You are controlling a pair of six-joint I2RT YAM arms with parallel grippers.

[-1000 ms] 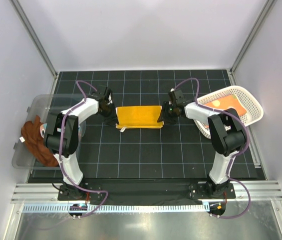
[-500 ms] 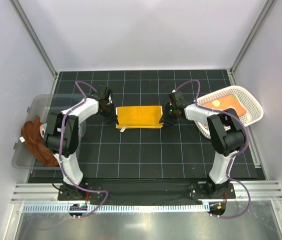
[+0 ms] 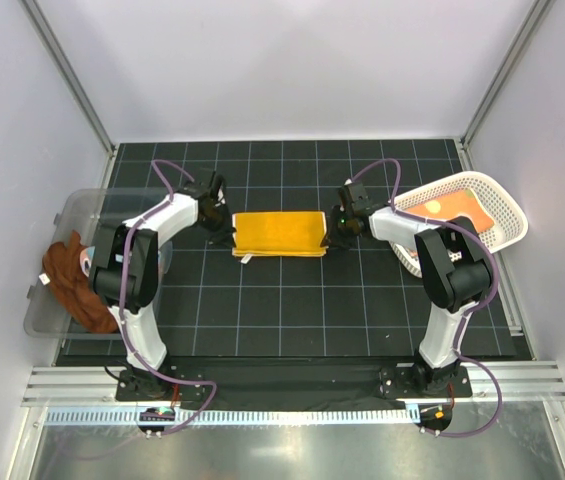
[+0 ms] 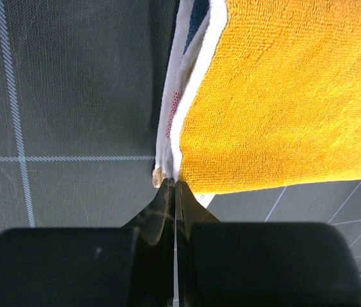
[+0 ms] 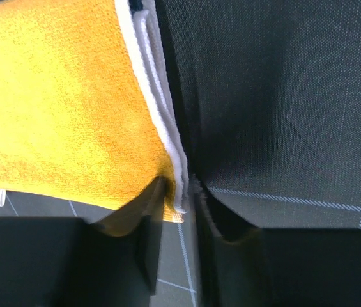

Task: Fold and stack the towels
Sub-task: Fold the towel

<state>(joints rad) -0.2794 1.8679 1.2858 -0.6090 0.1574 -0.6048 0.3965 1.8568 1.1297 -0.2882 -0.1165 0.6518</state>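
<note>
A plain yellow-orange towel (image 3: 278,233) lies folded into a flat rectangle on the black grid mat. My left gripper (image 3: 227,237) is at its near left corner. In the left wrist view its jaws are pressed together on the white hem of that towel (image 4: 282,96) at the gripper's tips (image 4: 176,184). My right gripper (image 3: 330,238) is at the near right corner. Its fingers stand narrow, pinching the towel (image 5: 59,96) by its thick white-edged corner between the gripper's tips (image 5: 179,192). A red-orange towel (image 3: 452,208) lies in the basket, and a rust-brown towel (image 3: 70,280) lies in the bin.
The white perforated basket (image 3: 507,205) stands at the right edge of the mat, close behind my right arm. A clear plastic bin (image 3: 72,215) sits off the mat's left edge. Grey walls enclose the back and both sides.
Both pairs of jaws have closed in on the towel's near corners, the left fully and the right partly. The arms have barely moved and the towel lies as before.
</note>
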